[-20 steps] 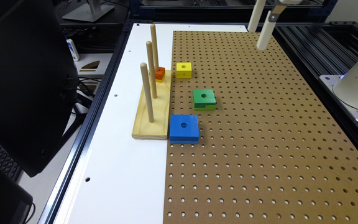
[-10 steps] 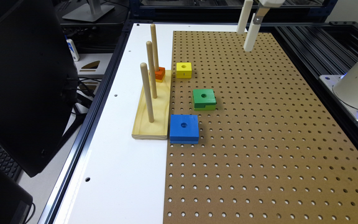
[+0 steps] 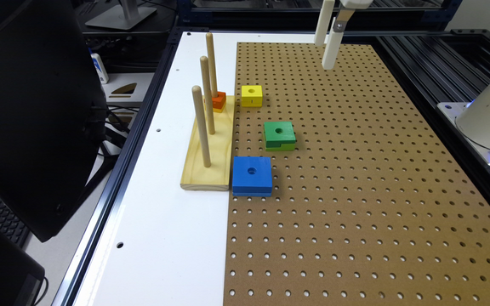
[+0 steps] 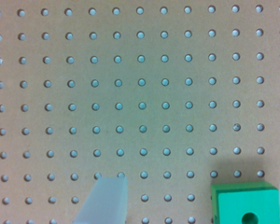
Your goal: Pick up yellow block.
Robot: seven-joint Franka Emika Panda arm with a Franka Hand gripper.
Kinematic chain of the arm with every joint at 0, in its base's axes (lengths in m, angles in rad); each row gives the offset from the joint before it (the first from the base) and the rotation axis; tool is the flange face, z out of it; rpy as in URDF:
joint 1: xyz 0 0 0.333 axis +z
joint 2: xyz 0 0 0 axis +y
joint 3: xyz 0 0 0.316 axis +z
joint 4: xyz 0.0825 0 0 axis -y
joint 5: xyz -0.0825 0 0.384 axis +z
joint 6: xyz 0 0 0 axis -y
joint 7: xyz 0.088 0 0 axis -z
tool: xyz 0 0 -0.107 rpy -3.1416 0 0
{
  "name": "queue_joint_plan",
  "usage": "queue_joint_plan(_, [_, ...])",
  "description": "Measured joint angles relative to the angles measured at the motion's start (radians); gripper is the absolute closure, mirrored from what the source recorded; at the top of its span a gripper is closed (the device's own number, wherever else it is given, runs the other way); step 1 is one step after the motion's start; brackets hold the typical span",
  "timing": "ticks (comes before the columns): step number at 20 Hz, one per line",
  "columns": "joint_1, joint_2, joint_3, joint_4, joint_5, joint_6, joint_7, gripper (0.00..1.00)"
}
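The yellow block [image 3: 252,95], small with a round centre hole, lies on the brown pegboard [image 3: 355,170] beside the far end of the pale wooden base. My gripper [image 3: 326,53] hangs high over the pegboard's far part, well off to the exterior view's right of the yellow block and apart from it. In the wrist view the gripper [image 4: 196,186] is open, one pale finger [image 4: 105,200] showing against bare pegboard with nothing held. A green block [image 4: 245,205] lies between the fingers' lines at the picture's edge.
The wooden base [image 3: 211,148] carries three upright pegs [image 3: 204,93], with a small orange block [image 3: 218,101] on it by the far peg. A green block [image 3: 279,135] and a blue block [image 3: 252,175] lie nearer. A dark monitor [image 3: 32,110] stands at the exterior view's left.
The gripper has moved toward the exterior view's left over the far part of the pegboard. The blocks have not moved.
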State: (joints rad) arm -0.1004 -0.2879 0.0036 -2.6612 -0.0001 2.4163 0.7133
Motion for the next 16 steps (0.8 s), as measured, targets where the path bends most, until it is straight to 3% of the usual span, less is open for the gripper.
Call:
queue_joint_plan(5, [-0.045, 0.038, -0.001, 0.043, 0.0000, 0.000, -0.049, 0.00])
queue_joint_plan(10, [-0.050, 0.092, -0.001, 0.087, 0.0000, 0.000, -0.054, 0.00])
queue_joint_plan(16, [-0.058, 0.101, -0.001, 0.092, 0.0000, 0.000, -0.061, 0.00])
